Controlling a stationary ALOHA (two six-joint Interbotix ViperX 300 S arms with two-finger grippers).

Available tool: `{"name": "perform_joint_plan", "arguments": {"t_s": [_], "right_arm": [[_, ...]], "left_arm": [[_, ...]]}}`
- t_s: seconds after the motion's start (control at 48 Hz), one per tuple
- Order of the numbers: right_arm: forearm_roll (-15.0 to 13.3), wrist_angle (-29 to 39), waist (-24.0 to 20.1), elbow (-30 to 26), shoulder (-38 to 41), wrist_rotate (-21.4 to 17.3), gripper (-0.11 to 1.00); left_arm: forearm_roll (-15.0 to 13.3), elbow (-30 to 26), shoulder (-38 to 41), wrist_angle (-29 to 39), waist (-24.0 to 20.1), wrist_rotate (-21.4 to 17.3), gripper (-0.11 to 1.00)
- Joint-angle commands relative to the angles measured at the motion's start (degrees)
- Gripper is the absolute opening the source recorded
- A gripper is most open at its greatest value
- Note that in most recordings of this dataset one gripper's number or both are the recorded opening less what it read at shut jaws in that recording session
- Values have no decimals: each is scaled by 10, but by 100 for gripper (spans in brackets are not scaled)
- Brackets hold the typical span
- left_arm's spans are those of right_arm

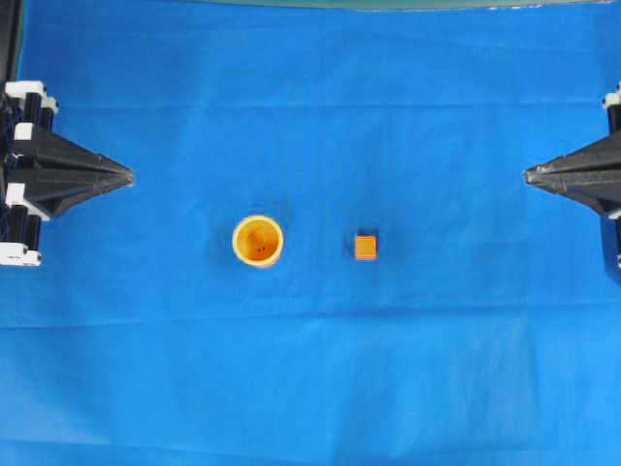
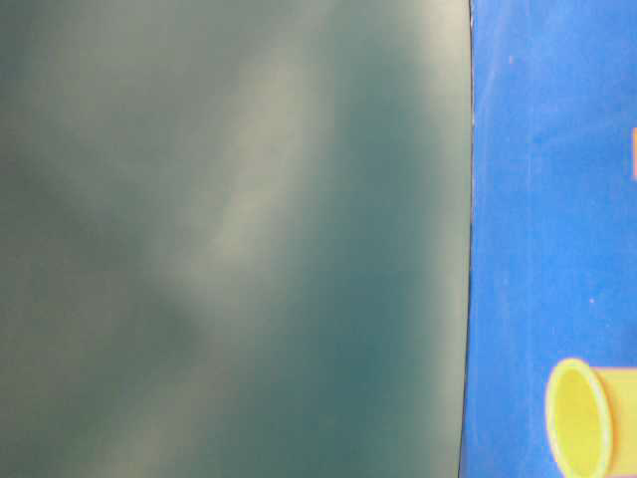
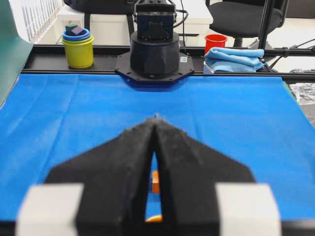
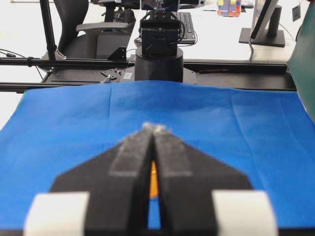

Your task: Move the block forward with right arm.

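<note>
The block (image 1: 365, 247), a small orange cube, sits on the blue cloth just right of centre. An orange-yellow cup (image 1: 258, 240) stands upright to its left. My right gripper (image 1: 529, 176) is shut and empty at the right edge, far from the block and further back. My left gripper (image 1: 129, 176) is shut and empty at the left edge. In the left wrist view, between the fingers behind the closed tips (image 3: 156, 119), a sliver of the block (image 3: 155, 181) shows above the cup rim (image 3: 154, 219). In the right wrist view the tips (image 4: 154, 129) are closed and an orange sliver shows behind them.
The blue cloth (image 1: 437, 369) covers the table. The table-level view is mostly a blurred grey-green surface (image 2: 229, 239), with the cup (image 2: 587, 418) at the lower right. Beyond the cloth are stacked cups (image 3: 78, 46), a red cup (image 3: 215, 42) and a folded blue towel (image 3: 234, 59).
</note>
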State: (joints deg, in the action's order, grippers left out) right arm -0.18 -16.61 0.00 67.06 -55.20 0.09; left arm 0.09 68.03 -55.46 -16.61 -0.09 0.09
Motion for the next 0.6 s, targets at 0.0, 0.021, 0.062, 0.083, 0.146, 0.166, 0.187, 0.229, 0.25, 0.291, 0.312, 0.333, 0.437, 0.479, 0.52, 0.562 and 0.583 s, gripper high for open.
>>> {"name": "perform_joint_plan", "arguments": {"t_s": [0.0, 0.021, 0.062, 0.083, 0.146, 0.166, 0.187, 0.229, 0.25, 0.291, 0.312, 0.333, 0.437, 0.479, 0.52, 0.562, 0.583], "right_arm": [[1, 1, -2, -15, 4, -4, 0], [1, 5, -2, -17, 5, -4, 0], [1, 23, -2, -26, 6, -6, 0], [1, 35, -2, -32, 7, -7, 0], [1, 91, -1, -53, 13, -8, 0], [0, 110, -2, -60, 15, -8, 0], [1, 129, -2, -67, 18, -8, 0], [2, 166, -1, -83, 25, -9, 0], [3, 185, -1, -91, 27, -9, 0], [4, 217, -1, -105, 35, -12, 0], [4, 232, -1, -112, 40, -16, 0], [4, 246, -1, -120, 43, -20, 0], [4, 285, 7, -155, 69, -59, 0], [4, 289, 11, -164, 78, -78, 0], [3, 289, 16, -174, 91, -102, 0], [2, 291, 18, -181, 99, -116, 0], [2, 291, 18, -185, 105, -122, 0]], "left_arm": [[4, -32, 3, 7, 0, -7, 0], [4, -35, 4, 11, 0, -8, 0], [4, -40, 4, 21, -1, -9, 1], [4, -41, 4, 28, 0, -9, 1], [4, -43, 4, 47, 0, -8, 1], [4, -43, 4, 52, 0, -8, 1], [4, -44, 4, 59, 0, -6, 1], [4, -44, 4, 65, 0, -1, 1], [4, -44, 4, 67, 0, 0, 1], [4, -45, 4, 69, 0, 0, 1], [4, -44, 3, 69, 0, 0, 1], [4, -45, 4, 69, 0, 0, 1], [4, -45, 3, 70, 0, 0, 1], [4, -46, 4, 70, 0, 0, 1], [4, -45, 4, 70, 0, 0, 1], [4, -45, 4, 70, 0, 0, 1], [4, -46, 4, 70, -1, 0, 1]]}}
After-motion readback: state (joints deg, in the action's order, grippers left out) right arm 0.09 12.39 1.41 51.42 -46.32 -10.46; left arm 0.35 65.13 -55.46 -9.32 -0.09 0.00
